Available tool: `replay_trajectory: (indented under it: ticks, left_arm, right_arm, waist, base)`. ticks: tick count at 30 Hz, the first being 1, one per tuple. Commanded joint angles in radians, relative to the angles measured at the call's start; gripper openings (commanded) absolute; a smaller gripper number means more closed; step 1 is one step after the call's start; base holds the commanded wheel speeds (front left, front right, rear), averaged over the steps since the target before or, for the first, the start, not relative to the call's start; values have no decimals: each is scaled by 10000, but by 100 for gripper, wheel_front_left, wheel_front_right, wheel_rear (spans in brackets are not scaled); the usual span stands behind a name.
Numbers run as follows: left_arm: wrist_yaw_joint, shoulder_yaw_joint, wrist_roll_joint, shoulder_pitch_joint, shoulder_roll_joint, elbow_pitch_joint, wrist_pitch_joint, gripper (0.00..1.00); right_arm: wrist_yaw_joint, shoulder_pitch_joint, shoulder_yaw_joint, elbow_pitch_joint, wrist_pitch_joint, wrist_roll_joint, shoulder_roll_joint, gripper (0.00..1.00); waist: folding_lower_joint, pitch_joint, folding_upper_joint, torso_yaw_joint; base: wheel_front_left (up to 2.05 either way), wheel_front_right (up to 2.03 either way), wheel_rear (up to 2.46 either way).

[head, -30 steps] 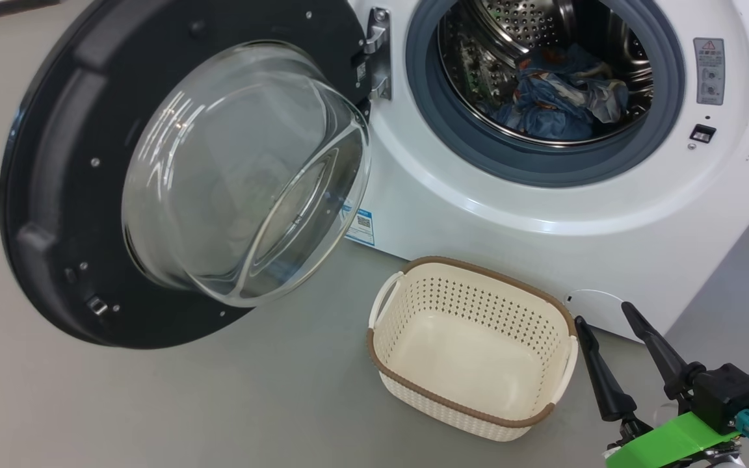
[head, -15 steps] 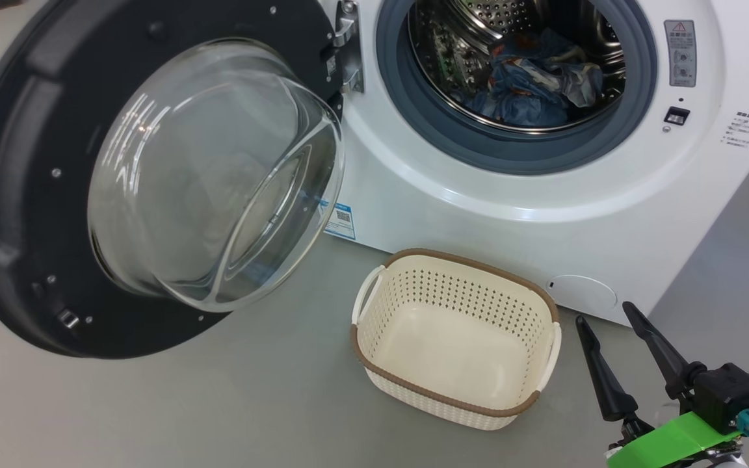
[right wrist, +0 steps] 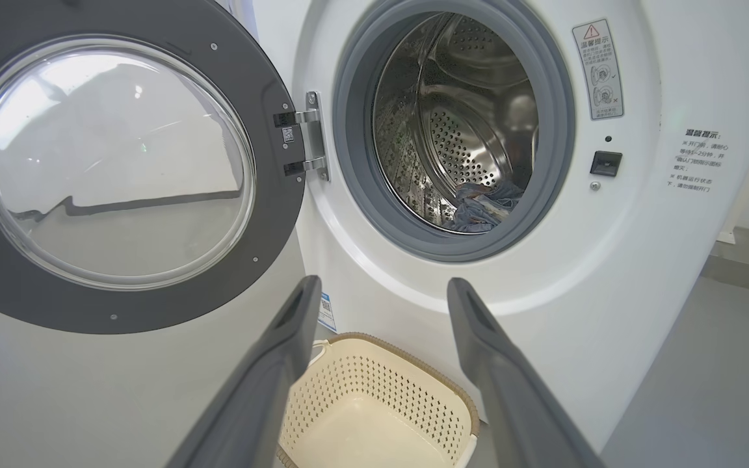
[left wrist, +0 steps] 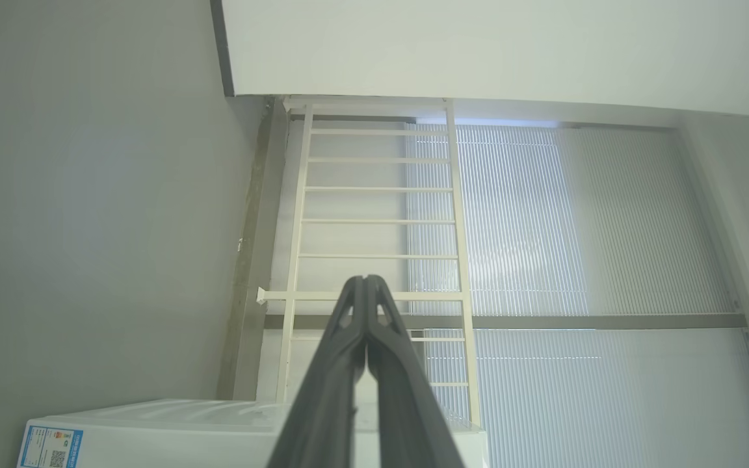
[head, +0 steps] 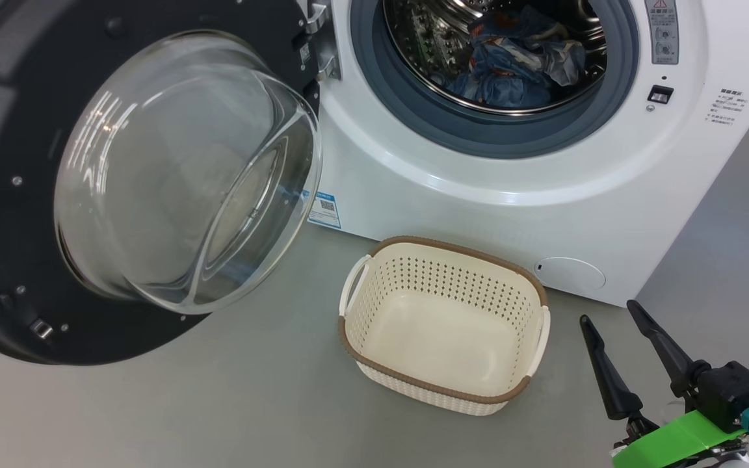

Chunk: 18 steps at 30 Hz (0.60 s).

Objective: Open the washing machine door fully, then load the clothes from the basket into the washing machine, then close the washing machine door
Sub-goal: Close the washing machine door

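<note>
The white washing machine (head: 478, 208) (right wrist: 608, 273) stands with its door (head: 173, 175) (right wrist: 114, 162) swung wide open to the left, black rim and clear glass bowl facing me. The blue printed clothes (head: 511, 65) (right wrist: 482, 208) lie inside the steel drum. On the floor before the machine sits the cream basket (head: 443, 325) (right wrist: 374, 409), with nothing in it. My right gripper (head: 610, 317) (right wrist: 381, 286) hovers open at the lower right, beside the basket and apart from it. In the left wrist view my left gripper (left wrist: 366, 281) is shut on nothing, pointing at a white rack.
Grey floor (head: 251, 403) spreads under the open door and left of the basket. A blue label sticker (head: 324, 209) marks the machine's lower front. A white rack (left wrist: 374, 221) and window blinds (left wrist: 576, 260) show in the left wrist view.
The head camera has shifted, so the machine, door and basket slide left and up in the picture. The right gripper stays open in the same place.
</note>
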Motion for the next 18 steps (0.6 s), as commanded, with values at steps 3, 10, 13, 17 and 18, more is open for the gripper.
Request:
replay_trajectory:
  ticks: [3, 10, 13, 17, 18]
  left_arm:
    - [-70, -69, -107, -336, 519, -51, 318, 0]
    - [37, -468, -35, -415, 487, 242, 849, 0]
    - [40, -684, 28, -393, 420, 347, 1091, 0]
    - [43, -820, 49, -379, 342, 432, 1268, 0]
    - [30, -875, 77, -359, 326, 456, 1314, 0]
  right_arm:
    - [16, -294, 266, -240, -48, -59, -202, 100]
    - [16, -349, 298, -208, -48, -51, -267, 100]
    - [16, -343, 295, -207, -48, -52, -290, 100]
    - [16, -340, 315, -202, -48, -42, -309, 100]
    - [16, -342, 317, -204, -48, -41, -314, 100]
  waist:
    - [0, 76, 0, -68]
    - [0, 97, 0, -181]
    - [0, 89, 0, -220]
    - [0, 80, 0, -273]
    - [0, 78, 0, -296]
  base:
    - [0, 0, 0]
    - [0, 0, 0]
    - [0, 0, 0]
    - [0, 0, 0]
    - [0, 0, 0]
